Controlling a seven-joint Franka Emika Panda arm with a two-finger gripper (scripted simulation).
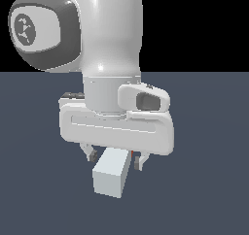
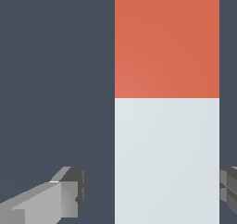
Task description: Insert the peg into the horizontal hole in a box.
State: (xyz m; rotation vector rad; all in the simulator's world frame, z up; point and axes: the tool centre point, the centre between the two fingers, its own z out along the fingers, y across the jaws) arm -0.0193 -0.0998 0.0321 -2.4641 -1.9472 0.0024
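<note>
Peg (image 1: 111, 175): long square-section bar, pale grey-white over the near part, orange-red at the far end. Lies flat on the dark floor, pointing end-on toward the exterior camera, so only the white square end face and a short top face show there, with a sliver of orange-red just behind. In the wrist view, seen from above as a broad straight band (image 2: 166, 126), white half meeting orange-red half at a clean straight line. Box and hole not visible in either view.
</note>
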